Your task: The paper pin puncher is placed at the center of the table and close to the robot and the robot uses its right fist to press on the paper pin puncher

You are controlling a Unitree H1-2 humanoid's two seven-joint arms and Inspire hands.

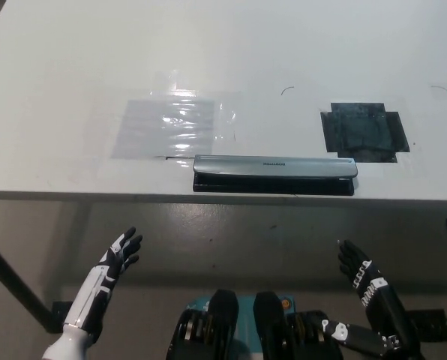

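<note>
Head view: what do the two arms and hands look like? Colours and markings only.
The left hand has dark fingers with white patches across its back, on a white forearm with a dark strip along it. The right hand and its arm are black, with small white markings across the back of the hand and a white round mark lower down on the arm. No loose cables show.
</note>
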